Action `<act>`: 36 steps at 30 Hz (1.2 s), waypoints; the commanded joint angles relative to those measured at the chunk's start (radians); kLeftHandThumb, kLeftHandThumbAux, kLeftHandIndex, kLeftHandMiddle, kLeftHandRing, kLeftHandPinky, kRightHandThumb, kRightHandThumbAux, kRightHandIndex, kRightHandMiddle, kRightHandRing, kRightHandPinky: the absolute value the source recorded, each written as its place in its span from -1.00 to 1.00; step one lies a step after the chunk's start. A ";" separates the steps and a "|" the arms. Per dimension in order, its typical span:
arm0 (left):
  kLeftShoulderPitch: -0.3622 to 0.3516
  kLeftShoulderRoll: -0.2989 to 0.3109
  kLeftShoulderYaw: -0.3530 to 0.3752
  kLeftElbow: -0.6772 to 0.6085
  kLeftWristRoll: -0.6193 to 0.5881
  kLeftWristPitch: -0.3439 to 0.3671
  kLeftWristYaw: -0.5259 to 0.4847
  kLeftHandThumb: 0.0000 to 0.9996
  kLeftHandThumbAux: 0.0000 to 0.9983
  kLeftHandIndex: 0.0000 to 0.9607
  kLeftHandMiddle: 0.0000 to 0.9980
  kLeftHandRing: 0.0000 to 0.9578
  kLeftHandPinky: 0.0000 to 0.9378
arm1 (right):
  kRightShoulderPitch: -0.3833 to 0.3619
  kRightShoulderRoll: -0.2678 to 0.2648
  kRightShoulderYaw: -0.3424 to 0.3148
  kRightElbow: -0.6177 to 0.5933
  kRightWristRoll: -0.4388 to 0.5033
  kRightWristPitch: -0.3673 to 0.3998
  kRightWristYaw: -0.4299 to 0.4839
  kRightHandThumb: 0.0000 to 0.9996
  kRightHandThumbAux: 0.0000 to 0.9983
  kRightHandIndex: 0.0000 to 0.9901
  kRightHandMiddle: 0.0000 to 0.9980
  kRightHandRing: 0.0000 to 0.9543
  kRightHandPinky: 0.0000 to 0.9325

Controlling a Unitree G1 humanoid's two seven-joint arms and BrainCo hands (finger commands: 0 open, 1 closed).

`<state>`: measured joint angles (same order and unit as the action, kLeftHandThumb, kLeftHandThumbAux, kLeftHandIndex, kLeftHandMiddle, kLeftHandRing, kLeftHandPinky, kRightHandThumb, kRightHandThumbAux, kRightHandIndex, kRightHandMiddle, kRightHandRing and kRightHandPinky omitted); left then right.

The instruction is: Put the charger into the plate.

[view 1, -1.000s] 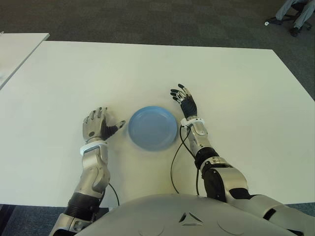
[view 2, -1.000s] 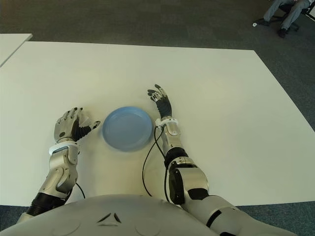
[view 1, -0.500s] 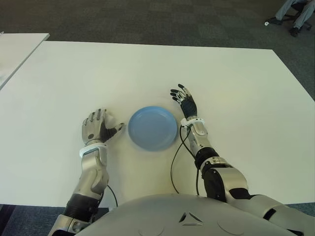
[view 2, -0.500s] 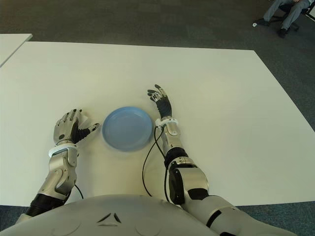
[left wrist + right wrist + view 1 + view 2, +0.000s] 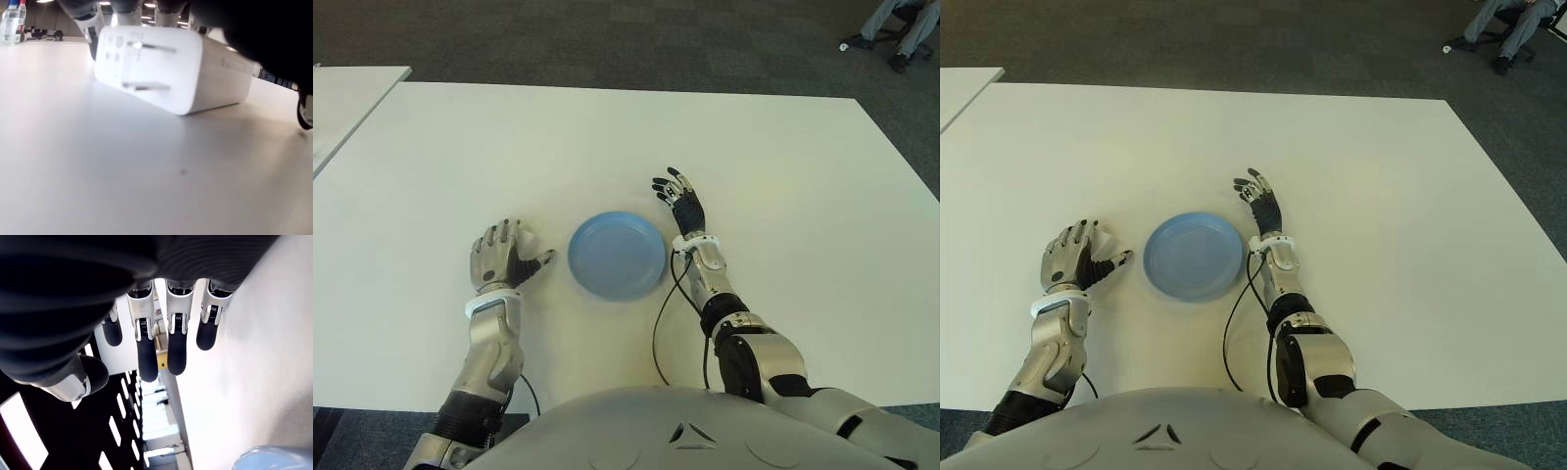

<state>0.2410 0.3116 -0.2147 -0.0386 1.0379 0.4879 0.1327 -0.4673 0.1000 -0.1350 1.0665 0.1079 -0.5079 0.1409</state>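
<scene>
The small white boxy charger (image 5: 171,68) lies on the white table (image 5: 607,147) under the left hand's (image 5: 497,259) spread, not yet gripping fingers, the round blue plate (image 5: 618,255) beside it holds nothing, and the right hand (image 5: 682,202) shows open past the plate.

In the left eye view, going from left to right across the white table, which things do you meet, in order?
Left hand over the white charger → blue plate → right hand, fingers spread, holding nothing.

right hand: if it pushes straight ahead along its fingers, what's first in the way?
Nothing, as far as the eye views show. The right hand, open beside the round blue plate, points over bare white table; height above it is unclear.
</scene>
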 commanded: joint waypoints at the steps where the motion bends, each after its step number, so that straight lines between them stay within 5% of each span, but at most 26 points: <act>1: 0.025 0.012 -0.001 0.009 -0.020 0.002 -0.006 -0.71 -0.31 -1.00 -1.00 -1.00 -1.00 | 0.028 0.032 -0.004 0.036 0.007 0.044 -0.011 -1.00 0.04 -0.74 -0.36 -0.46 -0.60; 36: 0.026 0.025 0.058 -0.058 -0.095 -0.081 0.097 -0.53 -0.22 -1.00 -1.00 -1.00 -1.00 | 0.023 0.038 -0.001 0.047 0.001 0.036 -0.015 -1.00 0.04 -0.73 -0.35 -0.44 -0.59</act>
<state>0.2635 0.3273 -0.1649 -0.0814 0.9521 0.4150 0.2205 -0.4677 0.1000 -0.1351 1.0688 0.1077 -0.5082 0.1412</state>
